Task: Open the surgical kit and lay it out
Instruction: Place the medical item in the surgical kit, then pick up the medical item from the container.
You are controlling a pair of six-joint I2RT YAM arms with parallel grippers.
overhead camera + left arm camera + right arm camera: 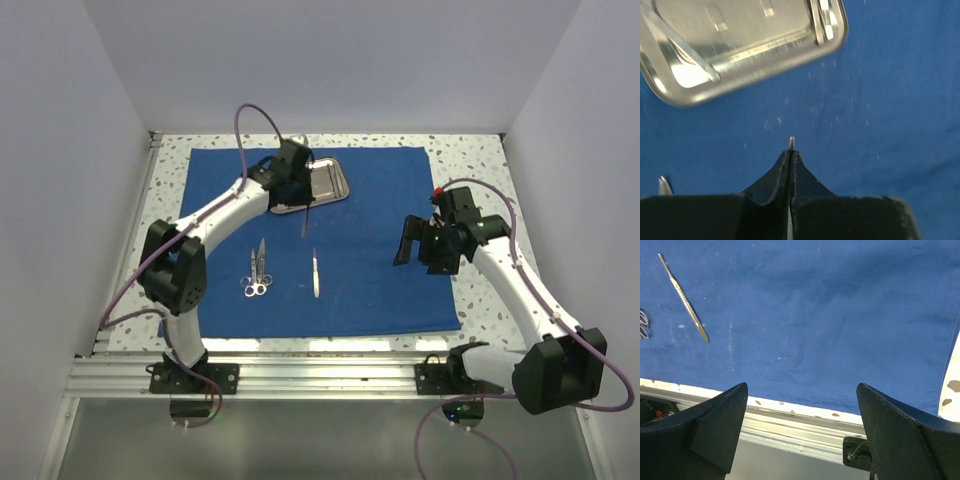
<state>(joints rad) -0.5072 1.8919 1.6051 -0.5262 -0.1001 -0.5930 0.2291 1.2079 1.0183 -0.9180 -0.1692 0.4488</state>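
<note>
Left tool [791,155], pinching a slim silver instrument [304,222], possibly tweezers, hangs beside the shiny rectangular steel tray [338,192] over the royal-blue cloth wrap [390,260]. Best laid flat, parallel to the silver scissors [257,283] and clear of them; right tool [801,385] stands spread.

Speckled table [470,155]: blue cloth [385,210] spread flat (covers most of top).
</note>
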